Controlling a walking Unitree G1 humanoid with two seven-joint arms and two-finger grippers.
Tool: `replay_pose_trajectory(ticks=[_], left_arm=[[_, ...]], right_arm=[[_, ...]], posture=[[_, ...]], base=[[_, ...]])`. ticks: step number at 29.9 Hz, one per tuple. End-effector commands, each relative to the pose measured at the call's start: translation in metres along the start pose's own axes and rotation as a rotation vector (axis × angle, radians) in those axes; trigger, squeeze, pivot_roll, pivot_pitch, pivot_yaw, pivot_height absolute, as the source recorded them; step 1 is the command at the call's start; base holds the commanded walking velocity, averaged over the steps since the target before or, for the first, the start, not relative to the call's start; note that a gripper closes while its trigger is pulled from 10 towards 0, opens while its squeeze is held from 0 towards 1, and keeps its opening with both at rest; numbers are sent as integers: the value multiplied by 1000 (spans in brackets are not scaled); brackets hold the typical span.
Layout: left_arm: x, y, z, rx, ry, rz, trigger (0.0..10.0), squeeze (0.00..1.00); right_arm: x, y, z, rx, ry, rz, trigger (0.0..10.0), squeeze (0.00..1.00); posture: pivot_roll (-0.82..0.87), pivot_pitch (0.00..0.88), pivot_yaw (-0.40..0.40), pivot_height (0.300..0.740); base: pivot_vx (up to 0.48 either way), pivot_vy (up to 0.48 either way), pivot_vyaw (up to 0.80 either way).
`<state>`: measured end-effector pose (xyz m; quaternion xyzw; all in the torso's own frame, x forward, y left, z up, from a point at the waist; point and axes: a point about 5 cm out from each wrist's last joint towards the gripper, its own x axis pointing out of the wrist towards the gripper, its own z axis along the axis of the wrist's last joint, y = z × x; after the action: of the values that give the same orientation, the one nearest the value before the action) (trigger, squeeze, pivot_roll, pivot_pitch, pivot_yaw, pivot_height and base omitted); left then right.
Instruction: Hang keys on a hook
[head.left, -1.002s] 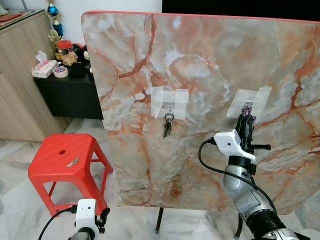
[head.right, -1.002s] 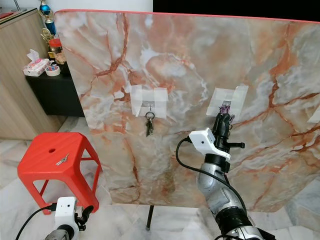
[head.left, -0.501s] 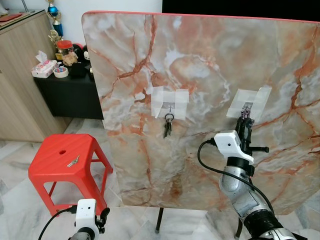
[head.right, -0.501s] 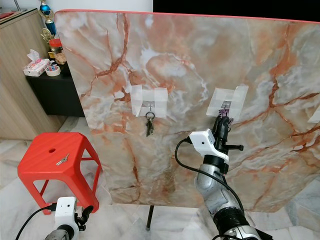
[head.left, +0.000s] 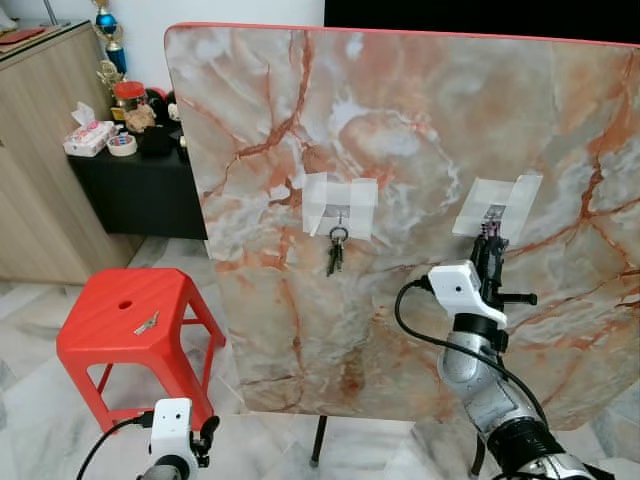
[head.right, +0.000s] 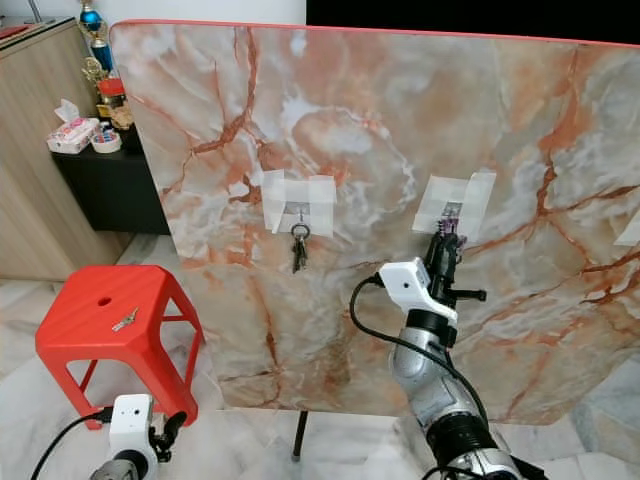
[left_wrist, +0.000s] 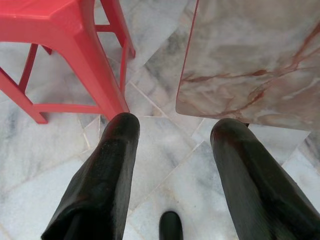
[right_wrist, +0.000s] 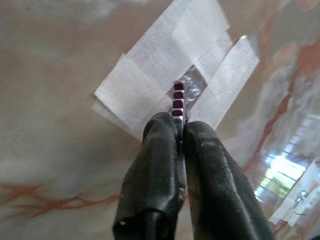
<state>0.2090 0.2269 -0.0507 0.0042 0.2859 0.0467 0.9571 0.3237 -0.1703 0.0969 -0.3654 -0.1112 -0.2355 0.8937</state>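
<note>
Your right gripper (head.right: 446, 232) is up at the taped hook (head.right: 452, 210), right of centre on the marble board (head.left: 420, 120), fingers pinched tight on the key (right_wrist: 178, 97), whose dark-banded end pokes out against the tape. You're at the hooking step. Next you'd need the key's hole over the hook tip before letting go. Another bunch (head.left: 335, 255) hangs mid-frame. Your left gripper (left_wrist: 172, 165) idles low, fingers spread and empty, by the red stool (head.left: 125, 320).

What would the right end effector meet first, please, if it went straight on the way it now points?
Probably the small metal hook under white tape on the marble-patterned board; the right end effector, shut on a purple-edged key, points at it.
</note>
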Motion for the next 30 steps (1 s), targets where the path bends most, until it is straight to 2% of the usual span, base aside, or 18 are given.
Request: replay_pose_trajectory(ticks=[1,4,5,6,7,16,17,30], left_arm=[[-1,-2,-5,-13,24,-3,10000,0],[-1,-2,-6,-14,31,-1,10000,0],[-1,-2,-6,-14,33,-1,10000,0],[-1,-2,-6,-14,35,0,10000,0],[-2,-1,-7,-14,38,1,10000,0],[-3,2,-8,-14,44,4,10000,0],[-3,2,-8,-14,44,4,10000,0],[-2,1,-7,-12,38,2,10000,0]], right_arm=[[4,0,-1,5,19,2,10000,639],[3,1,-1,-1,24,15,10000,627],[3,2,-2,-3,25,18,10000,294],[3,2,-2,-4,25,19,10000,294],[3,2,-2,-4,25,20,10000,196],[3,4,-4,-9,34,34,10000,149],[3,4,-4,-7,36,36,10000,0],[5,3,2,15,-4,26,10000,0]], posture=[[74,2,-60,740],[75,2,-62,740],[75,2,-62,740],[75,2,-62,740],[75,2,-62,740],[75,1,-62,740],[75,1,-62,740],[76,2,-62,740]], base=[[0,0,0],[0,0,0],[0,0,0],[0,0,0],[0,0,0],[0,0,0],[0,0,0],[0,0,0]])
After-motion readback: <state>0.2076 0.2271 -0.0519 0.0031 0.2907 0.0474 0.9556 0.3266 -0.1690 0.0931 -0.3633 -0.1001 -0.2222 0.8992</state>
